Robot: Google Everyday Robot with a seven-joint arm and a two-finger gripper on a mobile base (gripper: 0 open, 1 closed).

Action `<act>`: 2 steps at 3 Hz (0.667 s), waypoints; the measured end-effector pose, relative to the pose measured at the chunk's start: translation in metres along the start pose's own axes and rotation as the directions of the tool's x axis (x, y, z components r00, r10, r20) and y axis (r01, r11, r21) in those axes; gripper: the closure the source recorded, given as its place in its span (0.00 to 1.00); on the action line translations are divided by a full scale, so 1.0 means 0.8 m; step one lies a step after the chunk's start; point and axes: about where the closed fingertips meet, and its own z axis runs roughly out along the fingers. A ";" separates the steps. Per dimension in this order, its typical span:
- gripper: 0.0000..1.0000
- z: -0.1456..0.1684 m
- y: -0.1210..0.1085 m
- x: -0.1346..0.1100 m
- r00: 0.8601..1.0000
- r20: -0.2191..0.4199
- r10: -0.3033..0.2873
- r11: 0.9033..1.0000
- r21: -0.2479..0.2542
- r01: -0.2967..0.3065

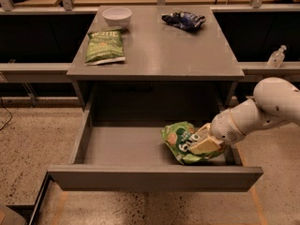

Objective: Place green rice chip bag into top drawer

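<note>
The green rice chip bag (182,140) is bright glossy green with white lettering and lies low inside the open top drawer (154,177), at its right front part. My gripper (202,143) comes in from the right over the drawer's right wall and is opening at the bag's right side. The white arm (262,111) stretches off to the right. The drawer is pulled far out below the grey table (159,50), and its plain grey front panel faces the camera.
On the table top lie a duller olive-green bag (105,46) at the left, a white bowl (116,16) behind it and a dark blue shiny bag (183,20) at the back right. A small clear bottle (275,56) stands on a ledge at the right.
</note>
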 end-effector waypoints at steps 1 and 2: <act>0.38 0.005 -0.006 -0.010 0.999 0.048 0.007 0.999 0.054 -0.010; 0.17 -0.001 -0.008 -0.030 0.995 0.096 -0.013 0.995 0.096 0.004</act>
